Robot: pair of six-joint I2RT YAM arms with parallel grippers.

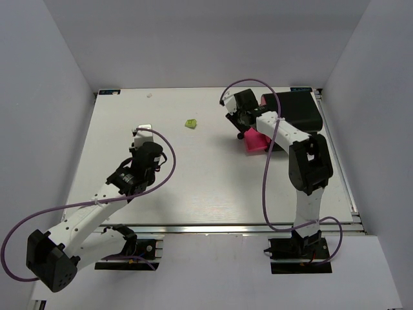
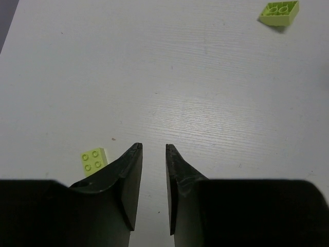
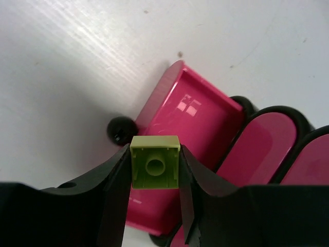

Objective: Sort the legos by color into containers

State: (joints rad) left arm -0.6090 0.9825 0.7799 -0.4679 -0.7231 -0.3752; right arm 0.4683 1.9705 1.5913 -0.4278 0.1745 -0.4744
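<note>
My right gripper [image 3: 154, 150] is shut on a lime yellow-green lego [image 3: 155, 163], underside towards the camera, and holds it above an open magenta drawer [image 3: 198, 116] with a round dark knob [image 3: 121, 130]. In the top view this gripper [image 1: 239, 121] is beside the pulled-out drawer [image 1: 257, 141] of the black containers [image 1: 298, 110]. My left gripper [image 2: 153, 147] is open and empty, well above the table. A lime lego [image 2: 94, 160] lies just left of its left finger. Another lime lego [image 2: 279, 12] lies farther ahead to the right, and it also shows in the top view [image 1: 190, 124].
Two more magenta drawer fronts [image 3: 259, 149] sit to the right of the open drawer. The white table [image 1: 193, 187] has raised edges, and grey walls stand on three sides. Purple cables loop off both arms.
</note>
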